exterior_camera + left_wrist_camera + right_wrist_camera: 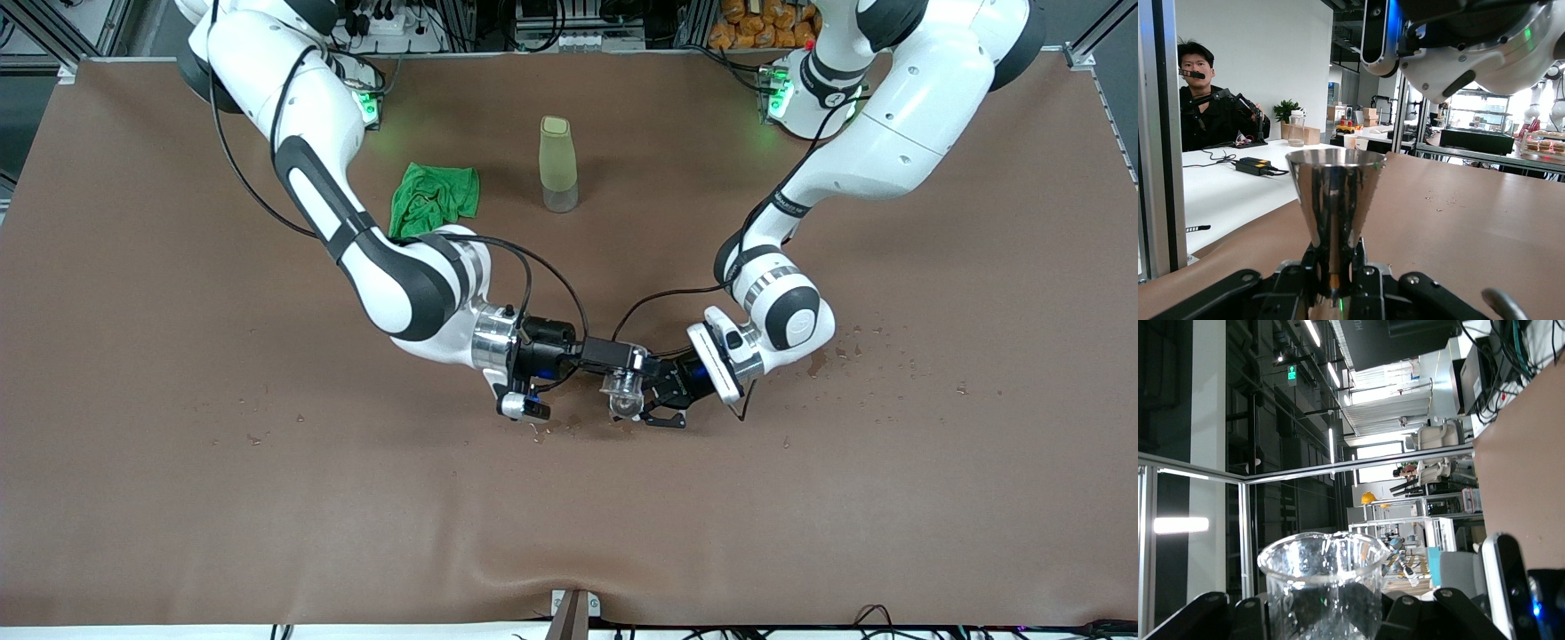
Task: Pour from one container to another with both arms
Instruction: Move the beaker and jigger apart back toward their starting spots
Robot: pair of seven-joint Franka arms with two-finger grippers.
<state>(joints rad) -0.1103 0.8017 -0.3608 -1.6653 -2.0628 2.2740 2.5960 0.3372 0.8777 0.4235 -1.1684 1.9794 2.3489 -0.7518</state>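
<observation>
You have three containers here — one clear beaker, one steel jigger, one tall bottle with pale liquid. The right claw is clamped on the beaker, tipped over the table; the left claw grips the jigger beside it. One green cloth lies near the bottle.

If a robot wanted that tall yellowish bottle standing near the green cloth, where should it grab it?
Probably around the middle of the bottle, coming in level from the side. It stands upright and is tall and slim, with a cap on top, so a pincer closing across its body should hold better than one reaching from above. The approach from the cloth side looks tighter. Both pincers are busy now.
</observation>
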